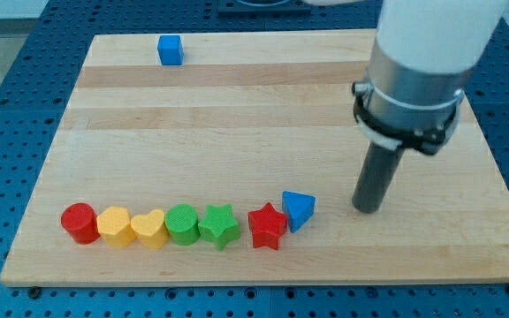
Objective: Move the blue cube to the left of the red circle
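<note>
The blue cube [170, 49] sits near the view's top left of the wooden board [263, 115]. The red circle [79, 222] lies at the view's bottom left, at the left end of a row of blocks. My tip [367, 208] rests on the board at the view's right, just right of the blue triangle [298, 210]. It is far from both the blue cube and the red circle.
Right of the red circle the row holds a yellow hexagon-like block [114, 226], a yellow heart [150, 229], a green circle [182, 223], a green star [219, 225], a red star [268, 227] and the blue triangle. Blue perforated table surrounds the board.
</note>
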